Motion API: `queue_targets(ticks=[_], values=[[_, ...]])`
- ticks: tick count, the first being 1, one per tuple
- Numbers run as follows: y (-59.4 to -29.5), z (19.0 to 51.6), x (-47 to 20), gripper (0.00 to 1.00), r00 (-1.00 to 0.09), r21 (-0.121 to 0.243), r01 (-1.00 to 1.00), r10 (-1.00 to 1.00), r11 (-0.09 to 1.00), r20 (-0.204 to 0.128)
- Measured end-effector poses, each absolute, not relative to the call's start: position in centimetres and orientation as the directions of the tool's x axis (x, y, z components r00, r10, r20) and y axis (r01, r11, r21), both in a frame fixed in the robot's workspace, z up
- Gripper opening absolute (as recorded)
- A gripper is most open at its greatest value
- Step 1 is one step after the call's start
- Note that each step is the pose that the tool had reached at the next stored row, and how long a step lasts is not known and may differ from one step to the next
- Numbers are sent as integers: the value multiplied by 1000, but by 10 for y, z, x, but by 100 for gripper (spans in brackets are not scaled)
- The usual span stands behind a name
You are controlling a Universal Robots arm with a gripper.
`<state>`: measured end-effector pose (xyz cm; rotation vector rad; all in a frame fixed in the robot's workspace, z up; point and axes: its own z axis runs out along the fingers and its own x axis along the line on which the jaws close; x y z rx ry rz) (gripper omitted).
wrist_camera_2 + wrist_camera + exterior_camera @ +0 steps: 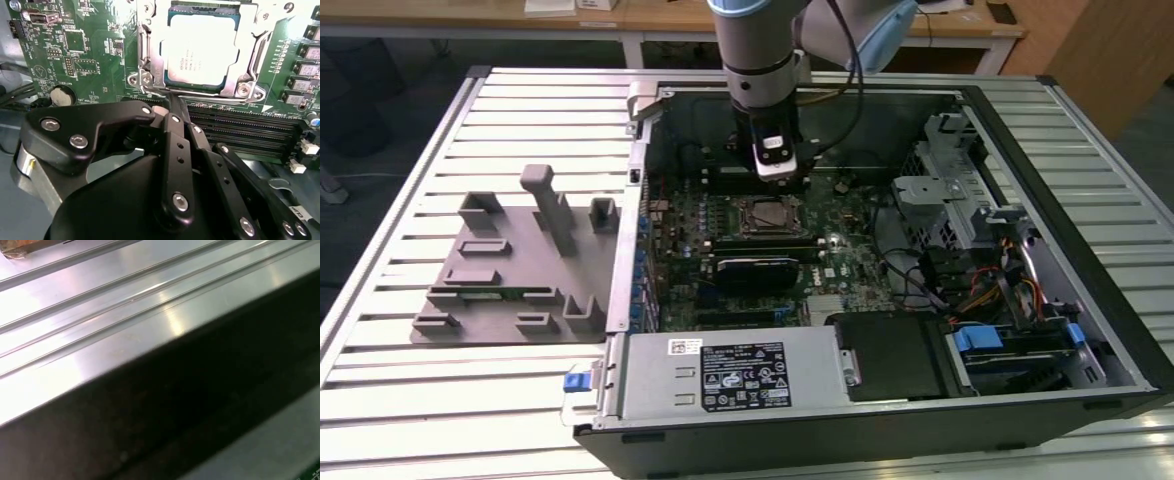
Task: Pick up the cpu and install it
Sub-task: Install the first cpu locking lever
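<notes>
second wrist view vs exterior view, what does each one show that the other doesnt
Second wrist view: the gripper with its fingers pressed together, nothing between them, just short of the cpu, whose silvery top sits inside the metal socket frame.

Exterior view: the whole open computer case on the slatted table, and the grey holder tray at the exterior view's left.

Both: the green motherboard and the cpu socket under the arm.

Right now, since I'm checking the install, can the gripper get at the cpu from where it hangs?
Probably yes: the cpu lies face up in its socket, nothing covers it, and the gripper, fingers together, hangs close beside it.
</notes>
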<state>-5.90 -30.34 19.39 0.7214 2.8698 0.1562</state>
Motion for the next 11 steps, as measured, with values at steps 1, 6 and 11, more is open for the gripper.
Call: queue_targets(ticks=[1,6,11], values=[[-303,194,-59,11,-867,145,459,477,877,-144],[-305,195,-57,11,-867,148,459,478,876,-138],[-309,195,-56,11,-867,149,459,478,876,-137]])
